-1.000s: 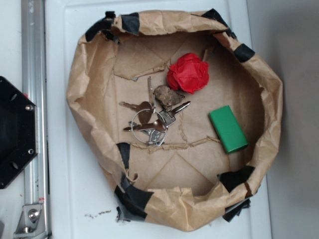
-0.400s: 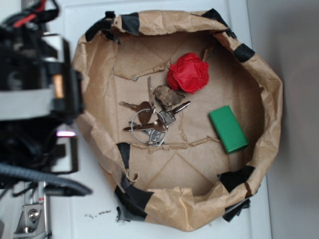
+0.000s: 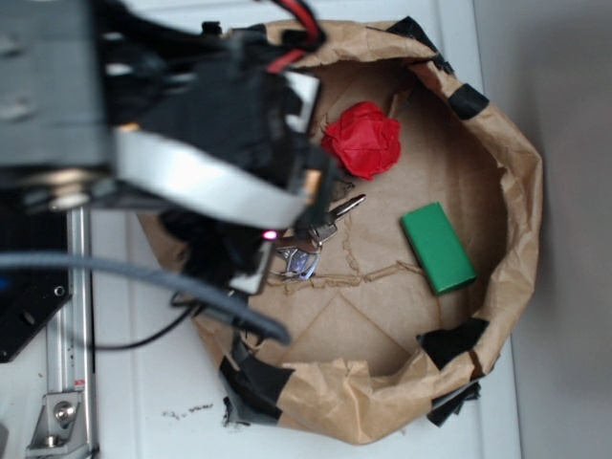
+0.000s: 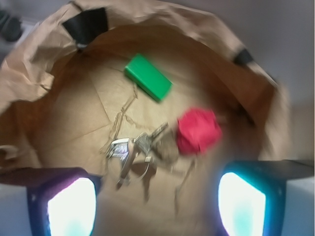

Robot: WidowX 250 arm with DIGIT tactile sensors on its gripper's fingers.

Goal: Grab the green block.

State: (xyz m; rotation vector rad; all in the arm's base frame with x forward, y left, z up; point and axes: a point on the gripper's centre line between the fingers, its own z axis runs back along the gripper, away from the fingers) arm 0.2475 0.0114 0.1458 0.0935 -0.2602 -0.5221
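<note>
A: Where's the block [image 3: 438, 248] at this point?

B: Flat on the floor of the paper tub [image 3: 521, 206], near the wall on the far side from the arm. Free on all sides. Ball [image 3: 361, 140] and keys [image 3: 301, 251] sit well apart from it.

A: And the gripper [image 4: 156, 199]?

B: Wide and empty. The wrist view shows both pads [image 4: 71, 206] spread at the bottom corners with the keys on the tub floor between and just above them in the picture. It hangs over the keys side, well short of the block; that view is blurred, so fine detail is unreliable.

A: How would you run the approach?

B: Cross over the keys with height to spare, centre above the block, then turn the wrist so the pads close across its short width. The long axis lies on a diagonal, so alignment matters.

A: Risks?

B: Descending too near the crumpled wall could snag paper. A flat block needs the fingertips right down at the floor, or they may slip over its top.
</note>
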